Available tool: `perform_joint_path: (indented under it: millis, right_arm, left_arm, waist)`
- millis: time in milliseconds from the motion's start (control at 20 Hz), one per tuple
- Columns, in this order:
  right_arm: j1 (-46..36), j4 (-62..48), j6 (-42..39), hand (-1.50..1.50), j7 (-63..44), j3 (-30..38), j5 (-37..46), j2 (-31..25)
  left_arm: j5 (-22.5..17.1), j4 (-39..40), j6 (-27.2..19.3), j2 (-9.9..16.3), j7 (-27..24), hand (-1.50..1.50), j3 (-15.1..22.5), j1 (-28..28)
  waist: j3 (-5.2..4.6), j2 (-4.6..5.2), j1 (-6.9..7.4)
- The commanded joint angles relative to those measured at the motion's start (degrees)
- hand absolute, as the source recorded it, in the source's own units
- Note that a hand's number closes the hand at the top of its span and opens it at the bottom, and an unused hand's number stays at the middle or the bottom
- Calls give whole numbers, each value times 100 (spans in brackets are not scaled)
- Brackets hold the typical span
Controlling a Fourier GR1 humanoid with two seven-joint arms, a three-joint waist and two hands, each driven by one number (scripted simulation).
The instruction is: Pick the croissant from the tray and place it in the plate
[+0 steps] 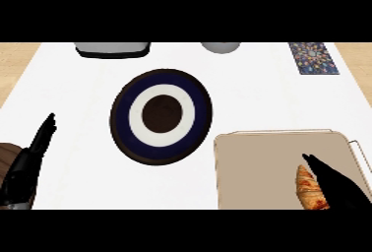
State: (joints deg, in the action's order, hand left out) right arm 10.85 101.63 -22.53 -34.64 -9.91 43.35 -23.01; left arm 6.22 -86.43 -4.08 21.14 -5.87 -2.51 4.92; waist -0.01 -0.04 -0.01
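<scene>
Right now: croissant [309, 188] lying on the beige tray [269, 167], down at five o'clock on the white counter [87, 93], at the tray's right part near the lower edge. Right hand [335, 179] just beside it on the right, fingers straight and pressed together, pointing toward eleven o'clock, not curled round the pastry. Dark-rimmed plate [161, 116] with blue and white rings at centre, bare. Left hand [40, 140] at eight o'clock, fingers straight, together, resting.

Up at twelve, a grey appliance [112, 48] and a grey bowl [220, 47]; at one o'clock, a patterned card [314, 58].
</scene>
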Motion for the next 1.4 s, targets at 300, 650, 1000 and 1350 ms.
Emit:
perform_joint_path:
  millis: [300,650,1000,1350]
  right_arm:
    - [-72,-624,277,150,1245,524,-58,31]
    - [-195,-729,455,150,1227,332,590,342]
    - [-2859,-2346,148,150,3318,491,-265,-25]
    - [-4031,-3969,1253,150,4910,1189,-386,-166]
  left_arm:
    - [95,242,332,-119,-609,0,-339,309]
    - [298,380,369,-306,-605,0,-474,129]
    - [404,178,476,-388,-332,0,76,-500]
    - [442,342,381,-436,-321,0,23,-561]
  waist:
    - [2,0,10]
    - [1,1,5]
    - [70,289,872]
    - [47,247,687]
